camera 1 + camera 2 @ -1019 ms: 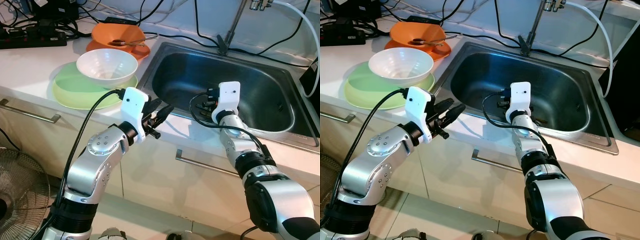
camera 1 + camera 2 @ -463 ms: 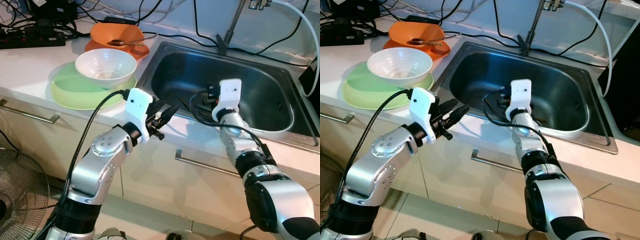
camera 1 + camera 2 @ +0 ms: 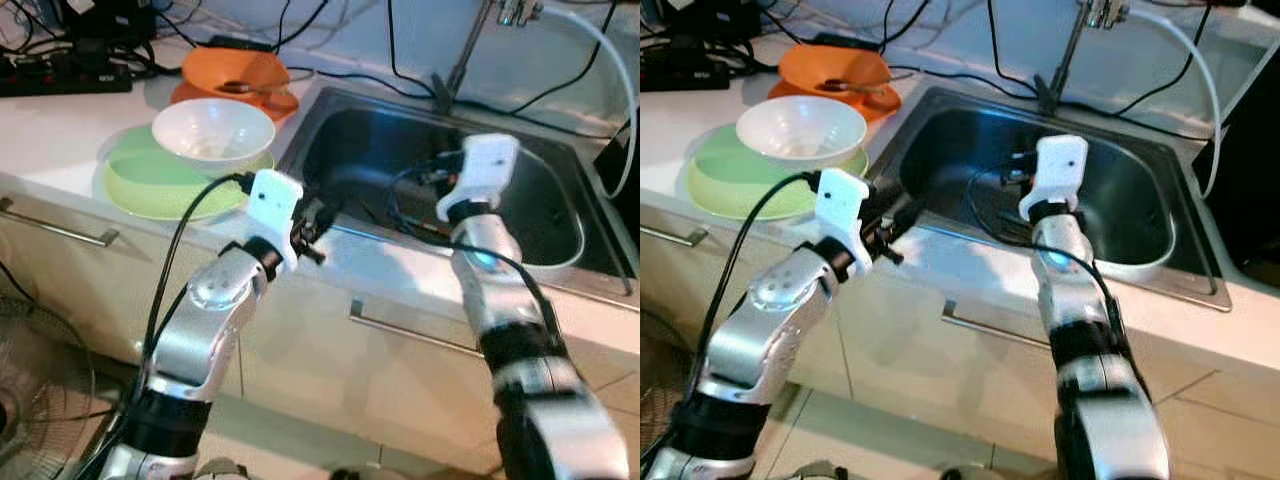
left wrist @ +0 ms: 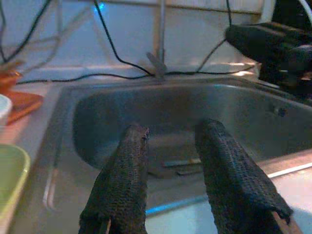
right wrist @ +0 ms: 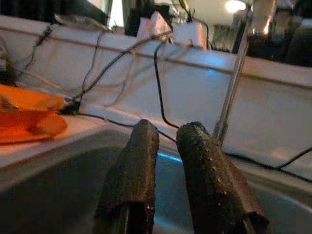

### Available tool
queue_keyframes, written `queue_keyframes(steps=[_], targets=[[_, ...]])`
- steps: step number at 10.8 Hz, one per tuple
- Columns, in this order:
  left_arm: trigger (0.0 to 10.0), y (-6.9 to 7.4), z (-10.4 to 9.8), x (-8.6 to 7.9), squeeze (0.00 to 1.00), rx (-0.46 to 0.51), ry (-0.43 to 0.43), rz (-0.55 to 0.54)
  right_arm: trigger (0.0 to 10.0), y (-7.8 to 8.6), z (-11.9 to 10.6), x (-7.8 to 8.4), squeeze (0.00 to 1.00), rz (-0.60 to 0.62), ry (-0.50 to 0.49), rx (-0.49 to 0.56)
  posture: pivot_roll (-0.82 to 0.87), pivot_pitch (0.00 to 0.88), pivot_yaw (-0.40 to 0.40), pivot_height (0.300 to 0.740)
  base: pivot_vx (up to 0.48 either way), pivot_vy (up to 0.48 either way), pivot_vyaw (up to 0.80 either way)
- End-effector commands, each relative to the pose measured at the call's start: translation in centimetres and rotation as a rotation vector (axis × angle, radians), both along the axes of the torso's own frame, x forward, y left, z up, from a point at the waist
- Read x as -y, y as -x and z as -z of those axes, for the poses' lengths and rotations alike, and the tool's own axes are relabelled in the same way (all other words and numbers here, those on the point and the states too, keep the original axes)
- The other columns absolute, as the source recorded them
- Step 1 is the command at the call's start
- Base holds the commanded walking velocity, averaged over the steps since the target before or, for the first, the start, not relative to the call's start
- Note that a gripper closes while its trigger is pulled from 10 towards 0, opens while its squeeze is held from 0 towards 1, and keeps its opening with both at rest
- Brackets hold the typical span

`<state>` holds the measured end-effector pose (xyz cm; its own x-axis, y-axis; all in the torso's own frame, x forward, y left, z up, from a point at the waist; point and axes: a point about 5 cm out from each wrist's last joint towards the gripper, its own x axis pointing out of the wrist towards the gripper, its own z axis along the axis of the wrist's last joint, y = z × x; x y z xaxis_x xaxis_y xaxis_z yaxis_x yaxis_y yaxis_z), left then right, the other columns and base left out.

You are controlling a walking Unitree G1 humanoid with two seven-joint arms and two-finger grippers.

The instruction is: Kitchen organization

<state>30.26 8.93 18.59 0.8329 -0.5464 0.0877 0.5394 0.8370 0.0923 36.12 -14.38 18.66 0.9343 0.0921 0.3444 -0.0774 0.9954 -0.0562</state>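
The steel sink [image 3: 560,215] is sitting sunk into the white surface [image 3: 60,130], its basin dark and its tap pipe [image 3: 462,50] rising at the back among black cables [image 3: 400,75]. On the bottom of the basin a few flat, dark utensil shapes [image 4: 183,165] are lying (too dim to name more exactly).

The left gripper [image 3: 318,215] is hovering at the front left corner of the sink, just above its rim. In the left wrist view its two black fingers [image 4: 122,185] are standing apart with a clear gap between them and nothing held, pointing across the basin.

The right gripper [image 5: 168,146] is hanging over the middle of the sink, raised above the basin, with the white wrist housing [image 3: 480,170] behind it. Its fingers [image 5: 134,165] are lying close to each other with only a narrow slit between them, holding nothing; they are pointing toward the back wall and the tap pipe.

To the left of the sink a white bowl [image 3: 213,130] is resting on a light green plate [image 3: 140,180]. Behind them an orange bowl [image 3: 232,70] is sitting on an orange plate [image 3: 275,103], with a spoon [image 3: 255,87] lying across it. Below the surface, cabinet fronts with metal handles [image 3: 400,335] are showing.
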Motion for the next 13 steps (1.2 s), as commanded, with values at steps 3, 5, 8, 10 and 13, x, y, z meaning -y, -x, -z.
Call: queue_keyframes(steps=[3,5,8,10,13], targets=[[10.0,-0.6,-0.5,-0.4,0.00,0.075,0.013,-0.090,10.0,4.0,1.8,-0.4,0.00,-0.030,-0.002,-0.036,-0.03,0.000,-0.143,0.719,0.000,0.000,0.00],[10.0,-0.5,0.0,-1.4,0.00,0.095,-0.009,-0.135,10.0,6.5,4.1,0.1,0.00,-0.022,0.004,-0.101,-0.04,0.000,-0.141,0.719,0.000,0.000,0.00],[10.0,0.0,0.8,-2.2,0.00,0.105,-0.054,-0.159,10.0,7.3,5.8,0.7,0.00,0.036,-0.010,-0.177,-0.01,0.000,-0.129,0.719,0.000,0.000,0.00],[10.0,0.2,0.9,-2.6,0.00,0.108,-0.075,-0.156,10.0,7.1,5.8,-0.2,0.00,0.038,-0.044,-0.184,0.01,0.000,-0.109,0.719,0.000,0.000,0.00],[10.0,0.2,0.7,-3.0,0.00,0.113,-0.095,-0.153,10.0,7.1,6.5,-1.2,0.00,0.038,-0.076,-0.209,0.03,0.000,-0.091,0.719,0.000,0.000,0.00]])
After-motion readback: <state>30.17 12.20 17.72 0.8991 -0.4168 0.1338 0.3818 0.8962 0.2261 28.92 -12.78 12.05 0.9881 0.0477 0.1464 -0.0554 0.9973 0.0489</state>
